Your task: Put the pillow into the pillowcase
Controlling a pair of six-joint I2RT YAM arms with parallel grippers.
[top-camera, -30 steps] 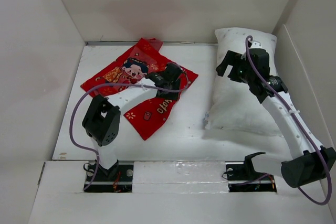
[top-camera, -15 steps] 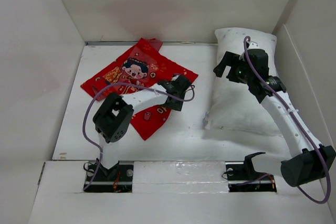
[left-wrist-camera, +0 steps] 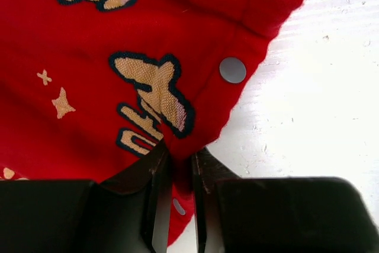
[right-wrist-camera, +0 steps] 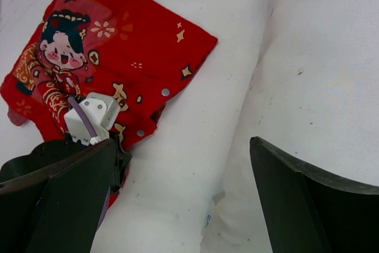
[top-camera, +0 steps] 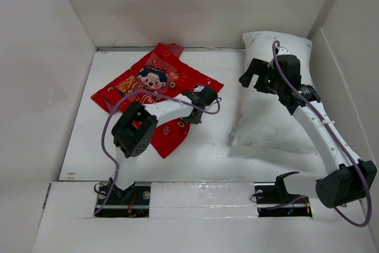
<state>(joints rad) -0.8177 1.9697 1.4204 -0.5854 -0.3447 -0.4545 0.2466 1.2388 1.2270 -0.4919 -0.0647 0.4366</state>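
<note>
White counter (top-camera: 207, 146), boxed in by plain white walls (top-camera: 195, 4). Red pillowcase (top-camera: 148, 84) is spread out upper left of centre. Left hand (left-wrist-camera: 180, 167) is pinched onto its lower-right hem, just beside a snap button (left-wrist-camera: 233, 70). Pillow (top-camera: 266, 122) lies at right by the wall. Right hand (top-camera: 249, 75) hangs over its upper-left part, jaws wide apart, gripping nothing.

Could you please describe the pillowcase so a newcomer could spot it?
On the white table, left half, towards the back, lies the pillowcase. It is the only bright red thing, printed with a cartoon figure and gold characters, unlike the plain white pillow at right.
</note>
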